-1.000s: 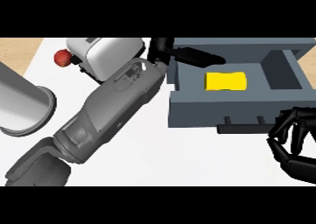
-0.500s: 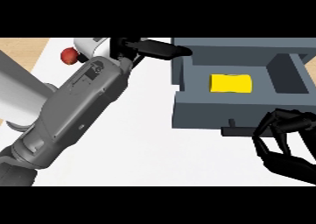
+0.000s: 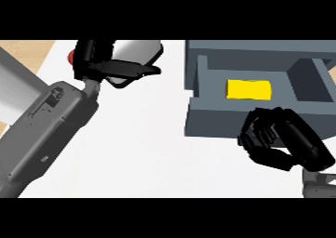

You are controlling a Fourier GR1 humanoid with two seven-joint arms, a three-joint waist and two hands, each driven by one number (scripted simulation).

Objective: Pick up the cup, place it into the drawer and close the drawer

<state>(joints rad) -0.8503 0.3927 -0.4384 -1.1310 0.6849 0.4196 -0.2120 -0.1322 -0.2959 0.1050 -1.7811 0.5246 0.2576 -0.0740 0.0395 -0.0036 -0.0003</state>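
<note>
The yellow cup lies inside the open grey drawer at the upper right. My left hand is well left of the drawer, over the white counter, with its thumb pointing right and nothing in it. In front of the drawer, my right hand has its fingers curled against the drawer's front panel. It holds nothing.
A white appliance with a red ball beside it stands at the back, just behind my left hand. A large grey cylinder rises at the far left beside my left forearm. White counter lies between the two arms.
My left hand has pulled back leftward from the drawer's edge toward the white appliance. My right hand has moved up and left until it meets the drawer's front. The cup stays in the drawer.
</note>
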